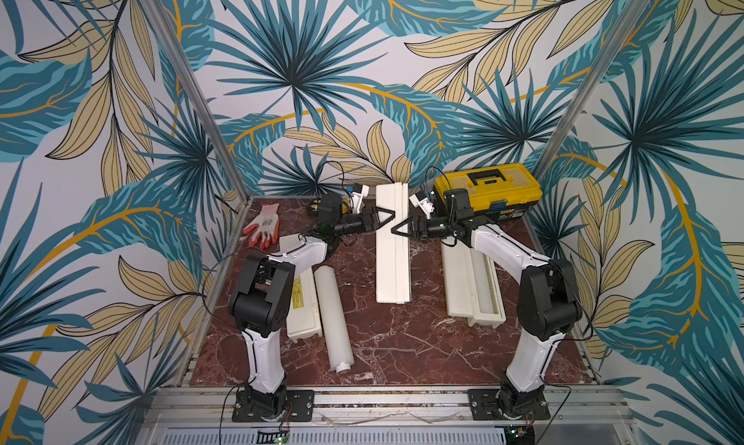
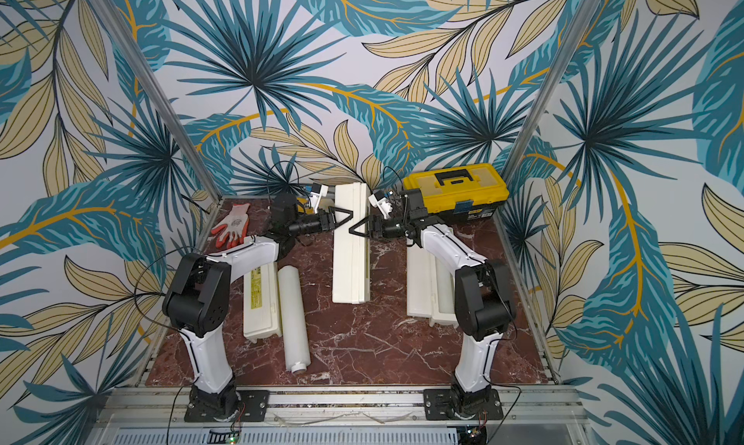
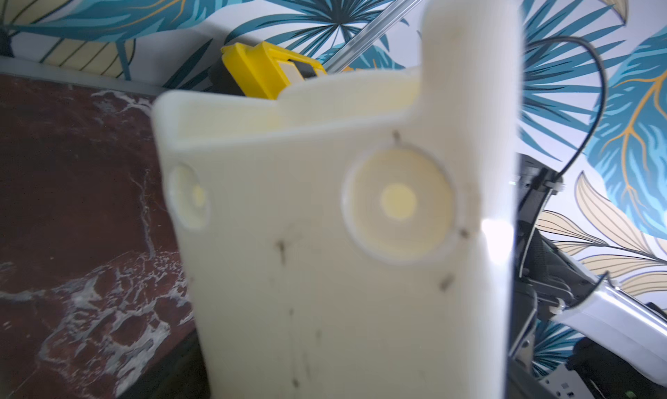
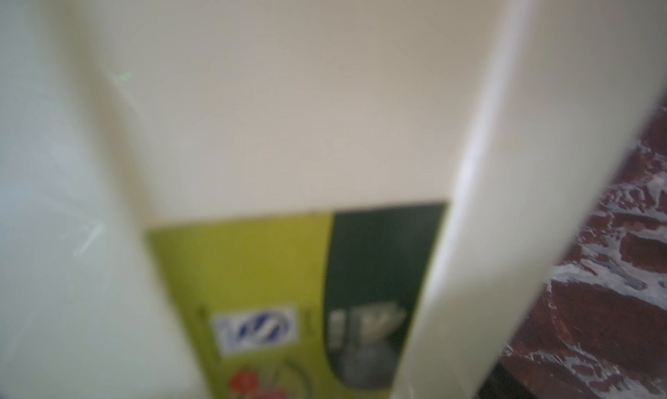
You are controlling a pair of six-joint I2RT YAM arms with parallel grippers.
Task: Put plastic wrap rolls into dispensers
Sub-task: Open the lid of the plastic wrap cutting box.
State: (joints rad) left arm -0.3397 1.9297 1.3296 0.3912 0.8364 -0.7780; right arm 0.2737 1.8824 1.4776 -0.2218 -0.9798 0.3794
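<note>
The middle dispenser [image 1: 392,262] is held up between my grippers over the table's centre. Its underside with round pads [image 3: 325,271] fills the left wrist view, and its labelled face [image 4: 288,108] fills the right wrist view. My left gripper [image 1: 391,217] and right gripper [image 1: 395,229] meet at its far half from opposite sides, each with a finger over its top edge. The box hides the jaws' spread. A loose plastic wrap roll [image 1: 334,318] lies beside the shut left dispenser [image 1: 304,306]. The right dispenser [image 1: 457,286] lies open, with a roll [image 1: 485,282] apparently in its trough.
A yellow-and-black toolbox [image 1: 487,189] sits at the back right, close behind my right arm. An orange-and-white glove [image 1: 263,225] lies at the back left. Patterned walls and metal posts close in the table [image 1: 402,342] on three sides.
</note>
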